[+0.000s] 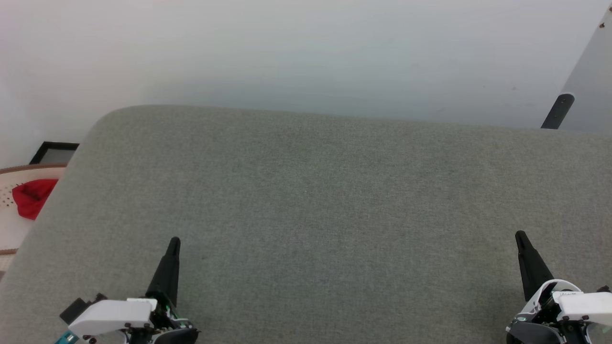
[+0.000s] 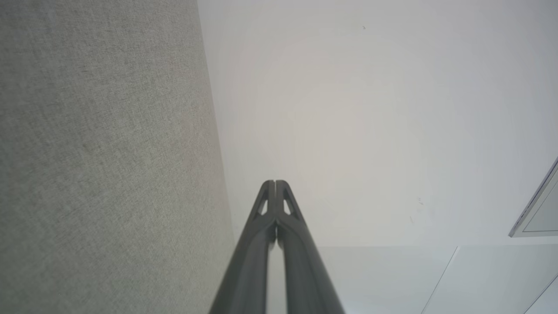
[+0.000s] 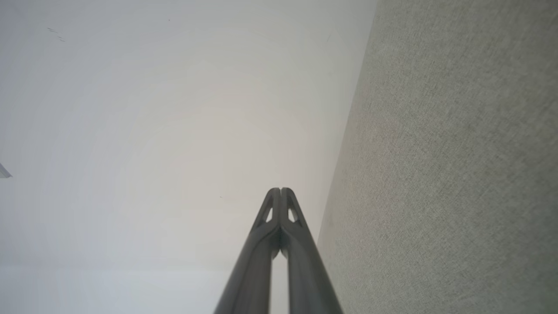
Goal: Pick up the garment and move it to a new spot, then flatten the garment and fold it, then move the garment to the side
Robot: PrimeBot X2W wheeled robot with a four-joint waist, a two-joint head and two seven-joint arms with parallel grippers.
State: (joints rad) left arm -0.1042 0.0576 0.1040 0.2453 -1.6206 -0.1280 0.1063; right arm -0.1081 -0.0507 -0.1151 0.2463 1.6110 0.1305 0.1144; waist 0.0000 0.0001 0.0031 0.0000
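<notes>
Garment (image 1: 31,197) in a basket (image 1: 33,167) off the left edge of the cushion (image 1: 306,215) (a frame (image 1: 55,153) just behind it)

Held the left pincer (image 1: 175,241) at the lower left of the head view, dark fingers (image 1: 165,279) pressed together to one point, tip leaning slightly rightward. Held the right pincer (image 1: 520,235) at the lower right, likewise closed, tip leaning slightly leftward. Gripped nothing in either. Showed fingertips (image 2: 271,187) meeting without a gap in both wrist views.

Matt grey woven cloth surface (image 1: 306,215), soft red garment (image 1: 31,197), smooth pale wall (image 1: 306,57)
</notes>
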